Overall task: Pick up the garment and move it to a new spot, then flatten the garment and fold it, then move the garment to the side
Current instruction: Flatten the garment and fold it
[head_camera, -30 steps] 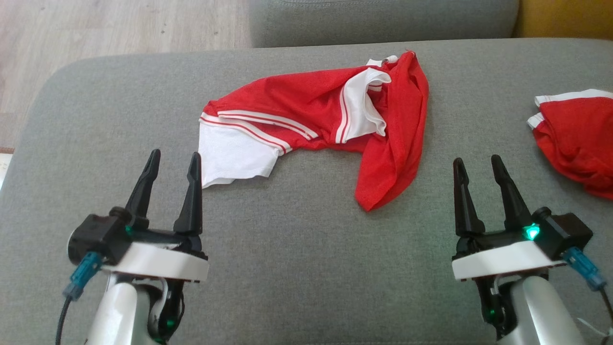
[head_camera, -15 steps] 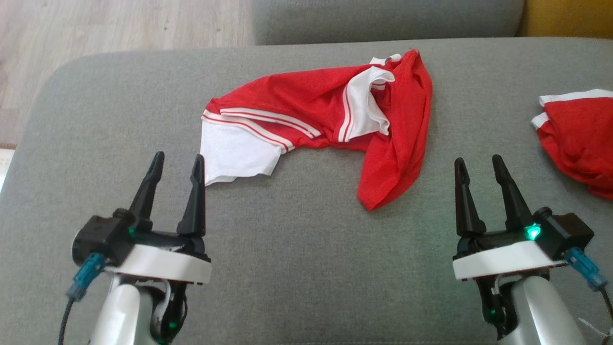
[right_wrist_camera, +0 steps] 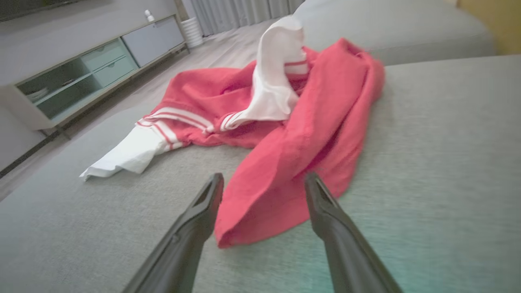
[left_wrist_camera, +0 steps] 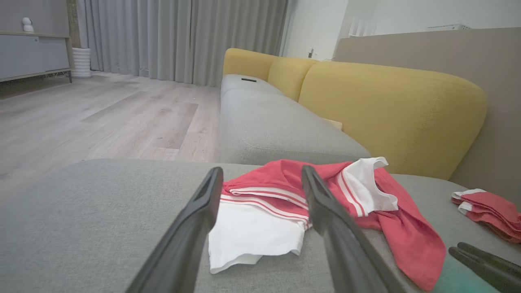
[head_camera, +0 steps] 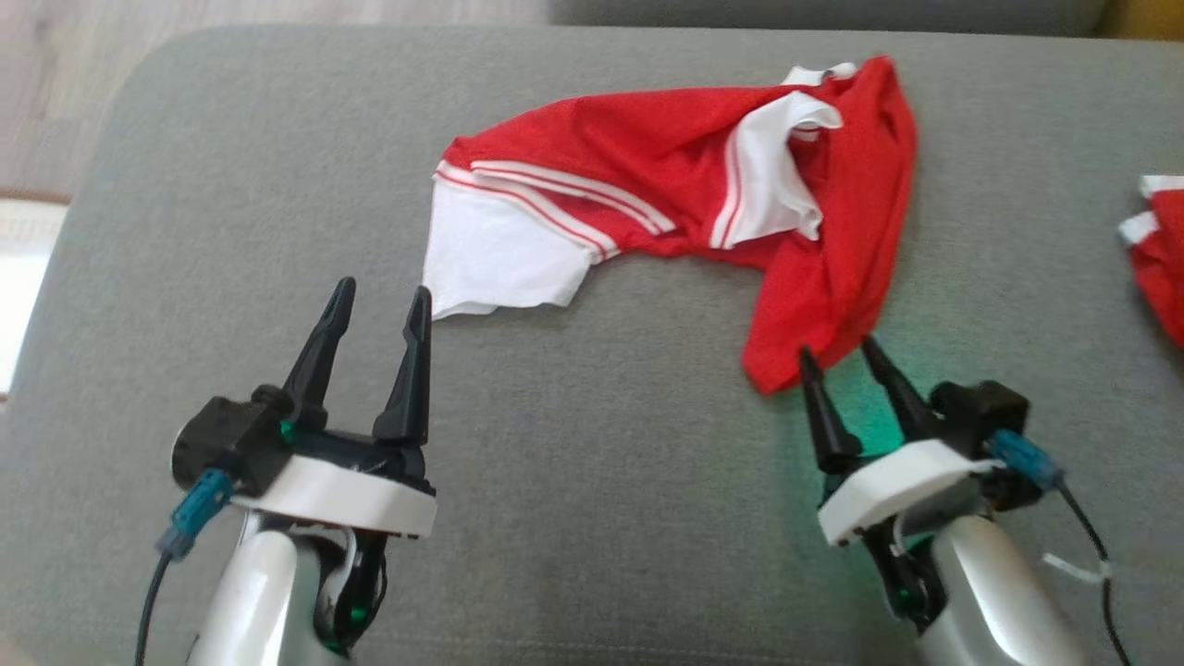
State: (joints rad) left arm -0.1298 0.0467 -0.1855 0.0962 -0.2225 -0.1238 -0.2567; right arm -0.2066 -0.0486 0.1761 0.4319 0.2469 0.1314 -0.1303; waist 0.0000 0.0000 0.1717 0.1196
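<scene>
Broadly, a grey sofa cushion (head_camera: 592, 518) spreads beneath both end effectors. Crumpled on it lies the red and white garment (head_camera: 647, 166), stretched ahead of them and between them. Its white corner sits just beyond the inner fingertip of the left end effector (head_camera: 384, 289), and its red lower tip lies at the fingertips of the right end effector (head_camera: 835, 347). A second red garment (head_camera: 1161, 268) lies well outboard of the right one. Both end effectors have their fingers spread wide, gripping nothing.
</scene>
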